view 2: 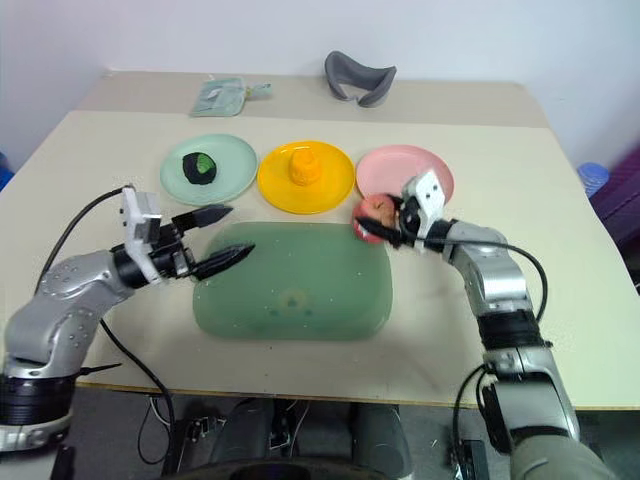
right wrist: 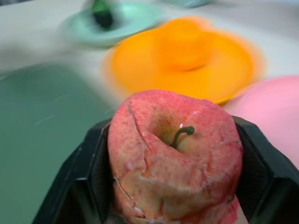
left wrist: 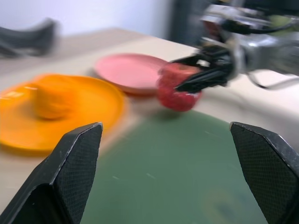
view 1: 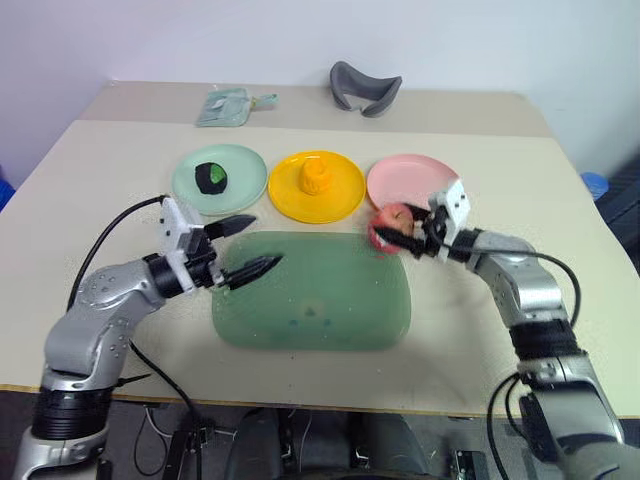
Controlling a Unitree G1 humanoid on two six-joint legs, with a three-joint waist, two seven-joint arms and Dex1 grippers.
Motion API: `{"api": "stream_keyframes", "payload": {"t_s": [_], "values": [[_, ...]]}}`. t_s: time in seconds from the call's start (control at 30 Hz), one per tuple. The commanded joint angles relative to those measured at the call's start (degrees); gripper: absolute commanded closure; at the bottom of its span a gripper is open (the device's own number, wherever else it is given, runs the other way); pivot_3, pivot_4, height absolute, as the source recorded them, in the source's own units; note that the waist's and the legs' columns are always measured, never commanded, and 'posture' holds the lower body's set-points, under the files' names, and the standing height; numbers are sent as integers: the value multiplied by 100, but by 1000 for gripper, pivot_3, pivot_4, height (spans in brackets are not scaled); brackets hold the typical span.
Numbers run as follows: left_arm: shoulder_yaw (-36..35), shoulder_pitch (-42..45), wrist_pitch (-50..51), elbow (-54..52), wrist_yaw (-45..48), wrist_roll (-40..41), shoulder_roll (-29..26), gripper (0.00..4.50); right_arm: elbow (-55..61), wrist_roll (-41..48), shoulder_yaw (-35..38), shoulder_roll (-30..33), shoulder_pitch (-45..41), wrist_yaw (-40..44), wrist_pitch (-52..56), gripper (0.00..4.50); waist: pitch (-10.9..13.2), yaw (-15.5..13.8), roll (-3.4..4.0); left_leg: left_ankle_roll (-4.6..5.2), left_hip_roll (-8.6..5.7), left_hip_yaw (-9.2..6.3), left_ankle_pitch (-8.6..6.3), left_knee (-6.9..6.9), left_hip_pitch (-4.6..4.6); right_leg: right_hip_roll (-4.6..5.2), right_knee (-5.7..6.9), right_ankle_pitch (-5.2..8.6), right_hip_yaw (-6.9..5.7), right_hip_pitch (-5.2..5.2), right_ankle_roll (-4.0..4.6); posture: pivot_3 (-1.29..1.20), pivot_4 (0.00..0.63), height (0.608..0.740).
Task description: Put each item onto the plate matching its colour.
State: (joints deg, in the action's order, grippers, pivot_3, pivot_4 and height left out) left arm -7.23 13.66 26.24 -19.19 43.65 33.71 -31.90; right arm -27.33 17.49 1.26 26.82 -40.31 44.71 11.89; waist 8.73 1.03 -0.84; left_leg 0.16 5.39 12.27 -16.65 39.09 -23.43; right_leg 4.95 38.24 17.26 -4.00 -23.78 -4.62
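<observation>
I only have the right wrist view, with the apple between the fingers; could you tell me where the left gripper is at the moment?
Observer: The left gripper hovers open over the far-left corner of the green mat, holding nothing.
Operator: Thank you. How far along are the other two items?
Observer: The green-and-black lump lies on the mint green plate, and the yellow-orange fruit sits on the yellow plate.
Operator: And is my apple over the pink plate yet?
Observer: Not quite; the right gripper holds the apple just short of the pink plate, at the plate's near edge by the mat's far-right corner.
</observation>
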Motion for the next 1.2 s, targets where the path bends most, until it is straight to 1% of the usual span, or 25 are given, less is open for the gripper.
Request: {"api": "stream_keyframes", "payload": {"t_s": [0.03, 0.23, 0.4, 0.47, 0.5, 0.53, 0.57, 0.63, 0.73, 0.8, 0.87, 0.9, 1.0, 1.1, 1.2], "values": [[88, 158, 186, -325, -466, -200, 30, 0, -1187, -247, 360, -34, -850, -514, -692, 1819, 0, -6, 0, 0, 0, 1, 0, -7, 0, 0, -1, 1, 0, -2, 1, 0, 150, 740], [171, 354, 691, -458, -979, -243, 48, 0, -3489, -671, 522, -118, -2119, -1315, -1440, 1819, 1, 16, 2, -1, 0, 7, 0, -14, 0, 0, -7, 2, 0, -3, 2, 0, 150, 740], [172, 294, 683, -536, -1084, -307, 69, 0, -4260, -902, 530, -190, -2441, -1451, -1658, 1819, 3, 28, 5, -1, 1, 6, 0, -15, 0, 1, -6, 2, 1, -5, 2, 0, 150, 740], [150, 210, 693, -619, -1100, -291, 74, 0, -4393, -951, 534, -238, -2479, -1384, -1636, 822, 3, 39, 6, -1, 1, 6, 0, -14, 0, 1, -5, 2, 2, -5, 1, 0, 150, 740], [149, 172, 678, -652, -1099, -301, 68, 0, -4427, -974, 540, -250, -2487, -1364, -1642, 499, 3, 45, 6, -1, 1, 5, 0, -14, 0, 1, -5, 2, 3, -5, 2, 0, 150, 740], [135, 127, 681, -683, -1086, -280, 61, 0, -4436, -1028, 517, -256, -2486, -1343, -1696, 69, 3, 52, 7, -1, 1, 4, 1, -15, 0, 1, -4, 2, 3, -5, 2, 0, 150, 740], [121, 86, 672, -705, -1084, -277, 53, 0, -4435, -1075, 500, -257, -2483, -1330, -1745, 69, 4, 58, 7, -1, 1, 4, 1, -15, 0, 1, -4, 2, 3, -5, 1, 0, 150, 740], [94, -20, 325, -677, -1042, -413, 100, 0, -4377, -1120, 507, -242, -2479, -1299, -1820, 69, 4, 66, 9, -2, 2, 3, 1, -15, 0, 1, -4, 2, 3, -5, 2, 0, 150, 740], [79, -189, -248, -543, -976, -698, 136, 0, -4150, -1047, 570, -163, -2439, -947, -1889, 69, 5, 86, 10, -2, 2, 4, 1, -14, 0, 1, -4, 2, 3, -5, 1, 0, 150, 740], [2, -269, -794, -364, -909, -782, 313, 0, -3797, -959, 625, -50, -2312, -638, -2030, 69, 10, 97, 18, -2, 1, 6, 1, -15, -1, 1, -4, 2, 2, -5, 2, 0, 150, 740], [-10, -335, -1057, -240, -881, -927, 337, 0, -3411, -864, 667, 35, -2144, -349, -2075, 69, 10, 101, 18, -2, 2, 6, 1, -15, -1, 1, -4, 2, 3, -5, 2, 0, 150, 740], [-46, -378, -1125, -144, -840, -945, 320, 0, -2871, -748, 702, 133, -1857, -148, -2053, 69, 9, 104, 20, -2, 2, 5, 1, -15, -1, 1, -4, 2, 3, -5, 2, 0, 150, 740], [-129, -529, -1285, 9, -622, -915, 199, 0, -986, -291, 865, 423, -761, 310, -1640, 69, 9, 52, 20, -2, 2, 2, 1, -18, -1, 3, -9, 2, 1, -1, 1, 0, 150, 740], [-332, -853, -1485, -56, -312, -776, 56, 0, 843, 153, 1056, 868, 612, 666, -996, 69, 9, -4, 20, -2, 3, 0, 1, -17, -1, 4, -12, 2, 2, -1, 0, 0, 150, 740], [-626, -1216, -1462, -158, -78, -561, -115, 0, 2076, 670, 1479, 1198, 1690, 731, -355, 69, 9, -18, 23, -2, 3, 0, 0, -16, 0, 5, -10, 2, 3, -2, 1, 0, 150, 740]]}}
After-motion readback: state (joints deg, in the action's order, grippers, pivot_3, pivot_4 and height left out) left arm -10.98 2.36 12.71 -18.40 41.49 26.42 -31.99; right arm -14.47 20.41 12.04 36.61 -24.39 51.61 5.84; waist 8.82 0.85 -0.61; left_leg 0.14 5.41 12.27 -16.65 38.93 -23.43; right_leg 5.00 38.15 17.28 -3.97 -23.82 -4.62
